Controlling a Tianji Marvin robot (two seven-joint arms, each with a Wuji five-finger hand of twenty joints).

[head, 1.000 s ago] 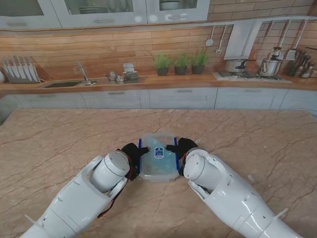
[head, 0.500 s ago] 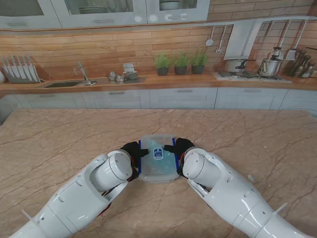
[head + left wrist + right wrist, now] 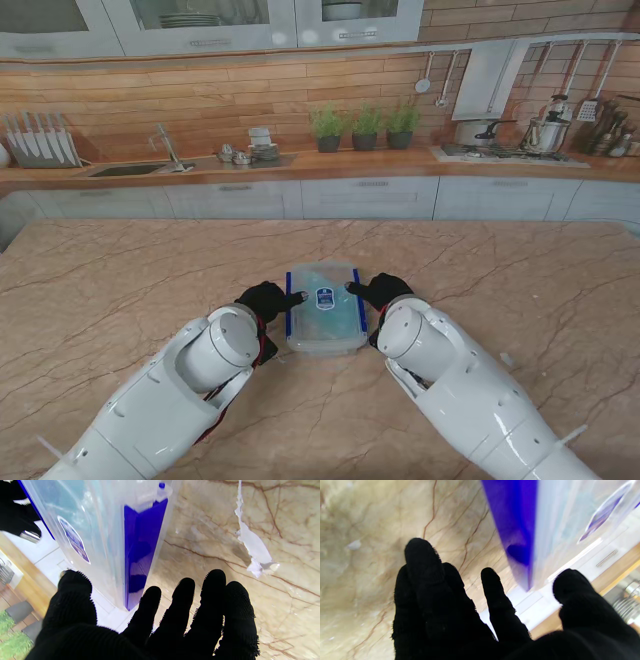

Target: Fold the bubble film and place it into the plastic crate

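- Plastic crate (image 3: pixel 325 308): clear container with a lid on, blue latches along its two long sides and an oval label on top. It stands on the marble surface (image 3: pixel 120 280) at the centre of the stand's frame, slightly lower than the middle.
- Bubble film (image 3: pixel 318 315): a pale bluish mass shows through the crate lid in the stand view. Its fold cannot be made out.
- Left hand (image 3: pixel 268 300): black-gloved, just beside the crate's left latch. In the left wrist view the fingers (image 3: pixel 180 605) are spread and extended with bare surface visible between them and the blue latch (image 3: pixel 140 545); the thumb reaches toward the lid. The hand has hold of nothing.
- Right hand (image 3: pixel 380 291): black-gloved, just beside the crate's right latch. In the right wrist view, which is blurred, the fingers (image 3: pixel 495 592) are apart and clear of the blue latch (image 3: pixel 515 522). Nothing is held.
- A torn white scrap (image 3: pixel 251 545) lies on the surface in the left wrist view, apart from the crate.
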